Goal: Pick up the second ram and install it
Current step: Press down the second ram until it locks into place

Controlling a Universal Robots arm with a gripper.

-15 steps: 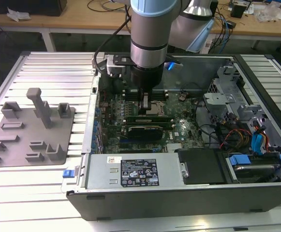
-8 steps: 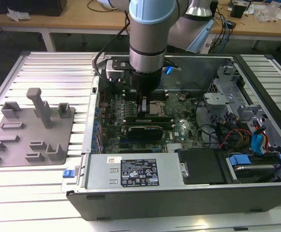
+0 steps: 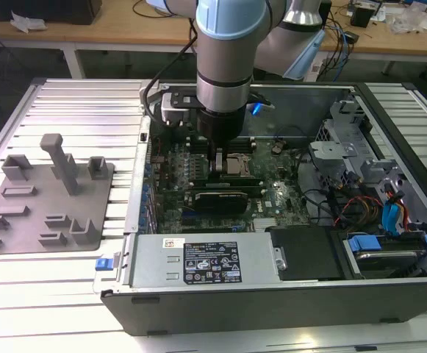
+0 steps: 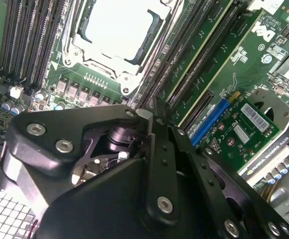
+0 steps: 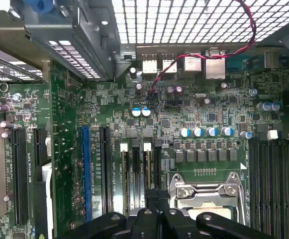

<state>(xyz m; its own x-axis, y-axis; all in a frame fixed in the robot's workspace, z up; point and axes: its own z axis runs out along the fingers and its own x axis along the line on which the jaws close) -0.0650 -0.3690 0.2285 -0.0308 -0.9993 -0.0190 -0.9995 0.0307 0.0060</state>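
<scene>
Hand (image 3: pixel 216 163) points straight down onto motherboard (image 3: pixel 272 198) slots.

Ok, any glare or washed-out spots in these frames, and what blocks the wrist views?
Second wrist view: the CPU socket glares nearly white. First wrist view: the mesh panel is backlit and bright. The dark gripper blocks the foreground in both wrist views.
</scene>
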